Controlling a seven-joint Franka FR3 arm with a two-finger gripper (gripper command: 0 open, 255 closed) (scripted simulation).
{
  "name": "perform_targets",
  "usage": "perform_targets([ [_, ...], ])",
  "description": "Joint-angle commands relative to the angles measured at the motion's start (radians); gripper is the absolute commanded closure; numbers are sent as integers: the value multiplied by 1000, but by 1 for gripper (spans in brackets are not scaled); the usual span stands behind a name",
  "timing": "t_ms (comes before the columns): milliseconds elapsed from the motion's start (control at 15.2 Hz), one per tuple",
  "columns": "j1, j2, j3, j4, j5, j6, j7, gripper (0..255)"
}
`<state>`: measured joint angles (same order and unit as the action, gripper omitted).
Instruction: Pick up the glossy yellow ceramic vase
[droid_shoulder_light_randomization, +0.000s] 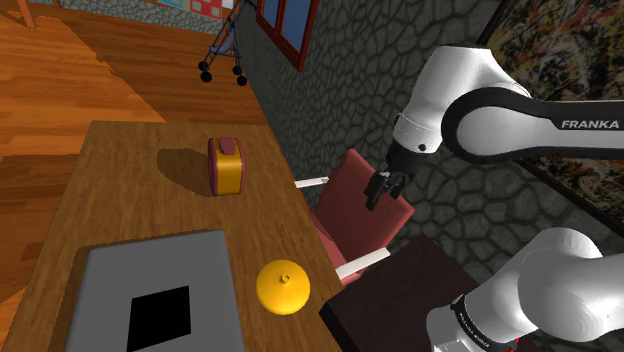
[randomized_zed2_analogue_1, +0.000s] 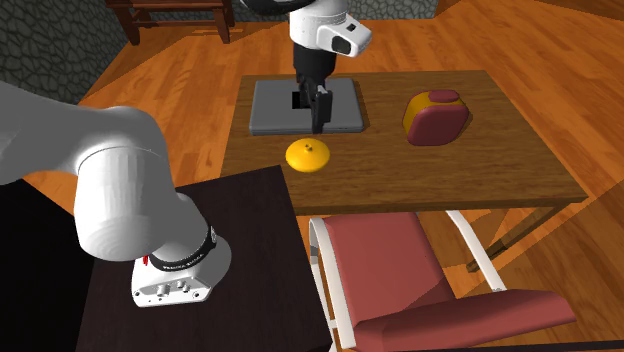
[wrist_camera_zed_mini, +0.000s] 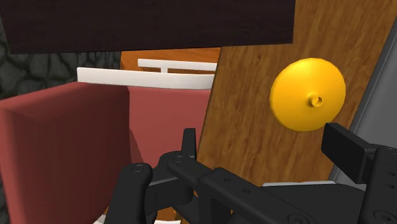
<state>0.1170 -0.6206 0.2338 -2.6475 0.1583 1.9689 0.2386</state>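
A plank floor (droid_shoulder_light_randomization: 60, 70) is running along the shoulder view's left, and a wooden desk (droid_shoulder_light_randomization: 130, 170) is standing on it. A flat grey slab (droid_shoulder_light_randomization: 110, 280) with a black square on top is lying at the desk's near end. Farther along, a yellow and maroon case (droid_shoulder_light_randomization: 227, 165) is sitting upright. The yellow vase (droid_shoulder_light_randomization: 283, 287) is resting upright on the desk just beside the slab, near the edge that faces a red chair (droid_shoulder_light_randomization: 360, 205). A stone wall (droid_shoulder_light_randomization: 330, 110) with a red-framed window (droid_shoulder_light_randomization: 290, 25) is rising behind the chair. The word FRANKA (droid_shoulder_light_randomization: 590, 124) is showing on the white forearm. The arm is reaching from the dark stand (droid_shoulder_light_randomization: 390, 300) and bending downward, so that the gripper (droid_shoulder_light_randomization: 383, 198) is hanging over the chair by the desk's edge. Its jaws are standing spread, holding nothing and clear of the vase.
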Motion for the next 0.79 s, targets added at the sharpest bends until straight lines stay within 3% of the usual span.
perform_targets([
  [0,14,53,38,-17,19,75,34,0],
  [396,34,255,147,-18,35,286,139,0],
  [726,28,464,235,23,-25,453,263,0],
])
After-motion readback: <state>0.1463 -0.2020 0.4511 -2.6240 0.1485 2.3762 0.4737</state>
